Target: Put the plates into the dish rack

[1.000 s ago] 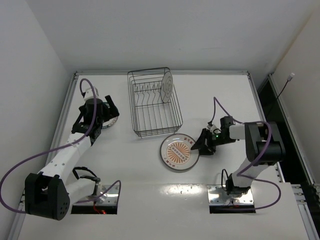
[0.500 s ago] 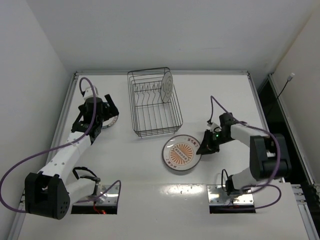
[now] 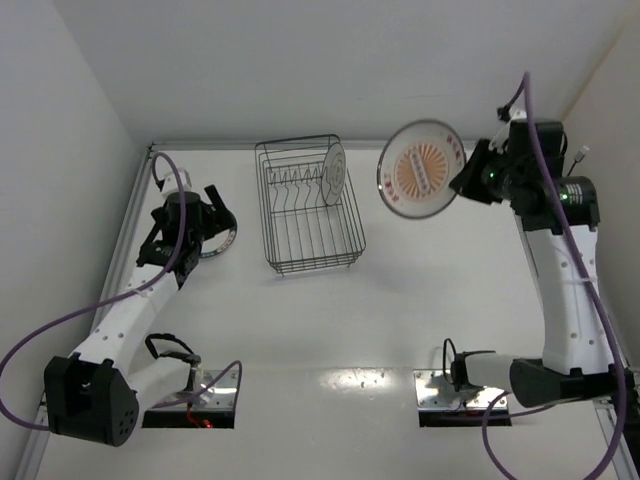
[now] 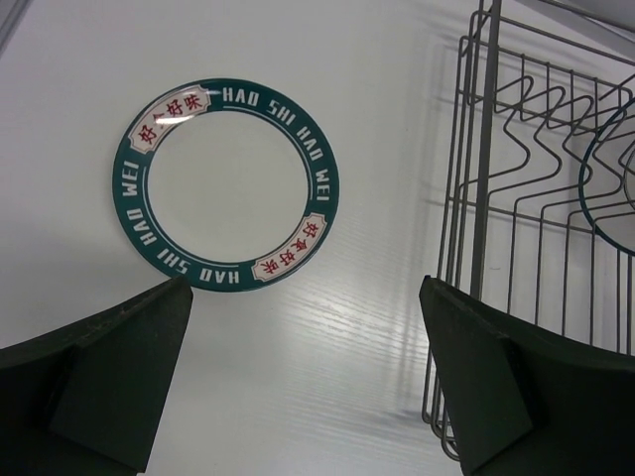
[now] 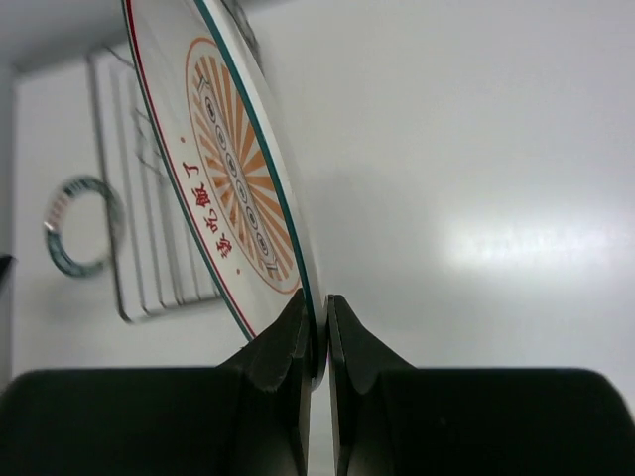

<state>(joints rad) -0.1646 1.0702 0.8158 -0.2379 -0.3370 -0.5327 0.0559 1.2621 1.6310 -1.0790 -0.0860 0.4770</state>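
Orange plate (image 3: 420,170) rim clamped between right gripper (image 5: 318,307) jaws, aloft; left gripper (image 4: 306,297) wide open, empty, above teal-ring plate (image 4: 226,184) near table (image 3: 330,330) left edge.

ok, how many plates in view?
3: white plate upright in the dish rack, teal-ringed plate flat left of it, orange-patterned plate held up in the right fingers.

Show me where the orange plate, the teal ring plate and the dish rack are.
orange plate (image 3: 420,170), top view, its patterned centre.
teal ring plate (image 4: 226,185), left wrist view, its white middle.
dish rack (image 3: 315,258), top view, its near wire wall.
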